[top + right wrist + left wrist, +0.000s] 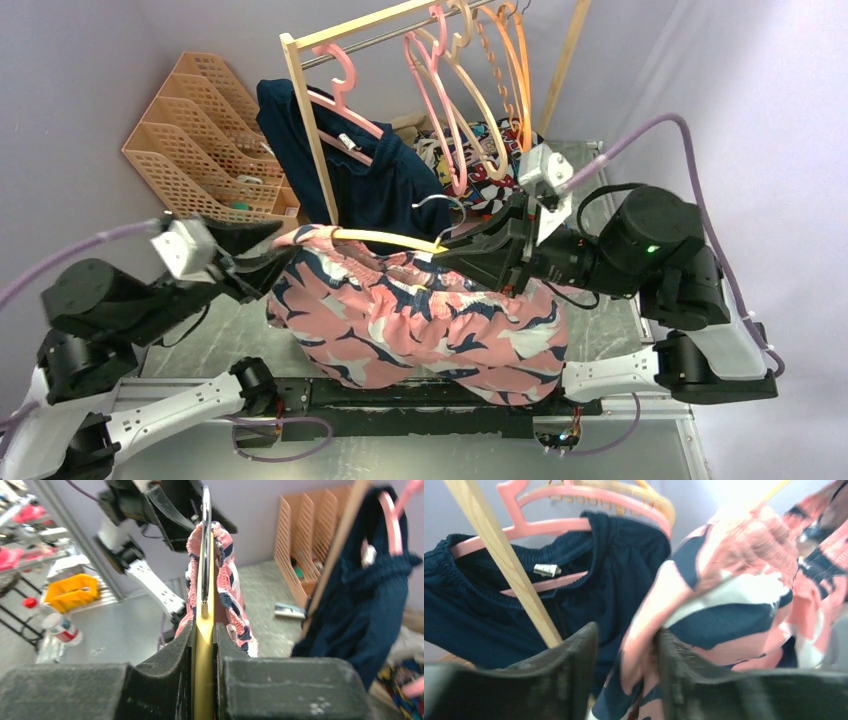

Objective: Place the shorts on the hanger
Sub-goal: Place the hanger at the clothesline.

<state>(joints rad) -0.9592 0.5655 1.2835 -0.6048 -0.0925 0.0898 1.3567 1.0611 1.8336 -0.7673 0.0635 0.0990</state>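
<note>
right gripper (204, 636) clamping hanger (204, 614), shorts (729, 580) between left gripper (626, 640) jaws

**Black, white, lilac**

The left arm (130, 310) and right arm (690, 290) match: chunky black joint housings (85, 290), white link shells (610, 375) low in the frame. Lilac cables (655, 125) loop off the wrists, past silvery camera blocks (187, 248). A green light (652, 249) glows on the right arm's joint. The left hand (626, 632) shows matte black, scuffed fingers (569, 675).

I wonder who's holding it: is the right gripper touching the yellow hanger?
Touching. The right wrist view shows the right gripper clamped on the hanger, fingers pressing both sides.
</note>
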